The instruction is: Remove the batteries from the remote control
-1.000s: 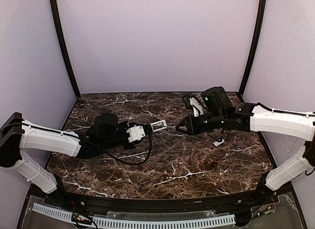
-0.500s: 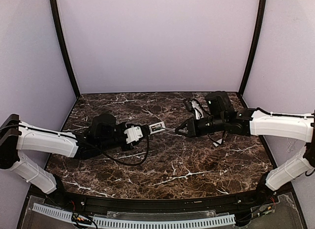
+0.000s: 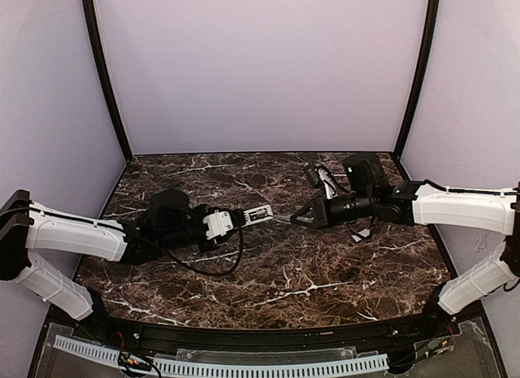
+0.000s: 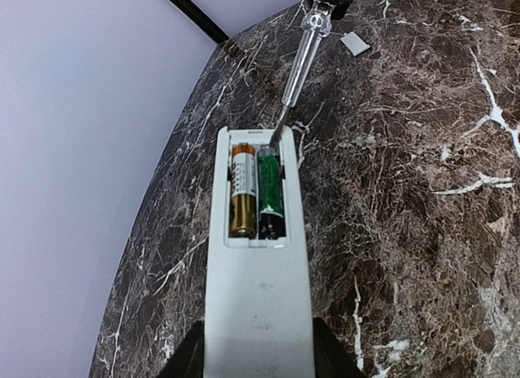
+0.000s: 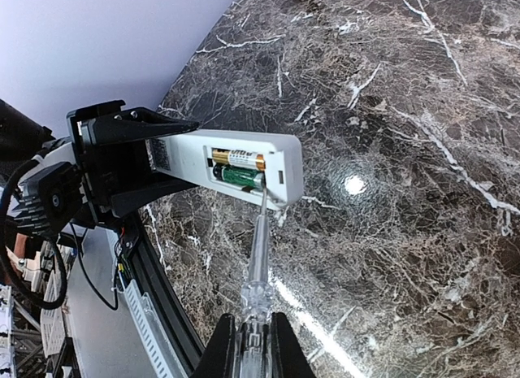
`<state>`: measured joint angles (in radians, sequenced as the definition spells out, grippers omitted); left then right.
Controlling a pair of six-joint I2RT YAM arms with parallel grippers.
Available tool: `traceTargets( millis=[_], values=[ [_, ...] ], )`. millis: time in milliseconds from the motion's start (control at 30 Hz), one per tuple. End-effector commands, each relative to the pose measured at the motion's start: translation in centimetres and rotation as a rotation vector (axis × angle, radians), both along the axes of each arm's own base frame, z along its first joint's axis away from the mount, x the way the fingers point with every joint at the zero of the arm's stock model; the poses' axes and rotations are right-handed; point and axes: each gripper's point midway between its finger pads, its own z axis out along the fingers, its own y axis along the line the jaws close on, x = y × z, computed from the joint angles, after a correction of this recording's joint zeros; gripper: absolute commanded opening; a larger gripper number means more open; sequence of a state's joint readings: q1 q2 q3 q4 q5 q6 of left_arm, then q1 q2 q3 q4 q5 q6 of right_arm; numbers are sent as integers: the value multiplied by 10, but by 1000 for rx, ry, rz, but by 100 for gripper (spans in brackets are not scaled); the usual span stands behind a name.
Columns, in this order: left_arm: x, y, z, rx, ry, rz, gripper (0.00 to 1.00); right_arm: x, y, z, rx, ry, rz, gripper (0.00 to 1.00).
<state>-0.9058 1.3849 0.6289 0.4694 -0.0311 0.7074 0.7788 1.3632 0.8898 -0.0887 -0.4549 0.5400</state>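
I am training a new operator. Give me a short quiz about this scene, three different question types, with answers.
1. True or false: both batteries are inside the open compartment of the remote control.
2. The left end effector grips the remote control. What does the right end effector hold? A) a battery B) a screwdriver C) nothing
3. Fill in: the screwdriver tip is at the end of the ____ battery.
Key: 1 true; 2 B; 3 green.
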Motion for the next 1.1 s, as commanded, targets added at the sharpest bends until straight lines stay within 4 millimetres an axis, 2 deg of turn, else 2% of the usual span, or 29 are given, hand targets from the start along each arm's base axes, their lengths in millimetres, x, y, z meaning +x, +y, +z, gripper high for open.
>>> traceTargets(
  millis=[0,600,1067],
  values=[
    [-26,-29,58,-195,-76,-179,0,-30,27,33,165,-59,222,0],
    [-40,-32,62,-224,-49,-246,0,-53,28,33,246,-37,423,0],
    [-43,-34,50,-194,-23,-265,0,-51,25,23,272,-19,473,0]
  ],
)
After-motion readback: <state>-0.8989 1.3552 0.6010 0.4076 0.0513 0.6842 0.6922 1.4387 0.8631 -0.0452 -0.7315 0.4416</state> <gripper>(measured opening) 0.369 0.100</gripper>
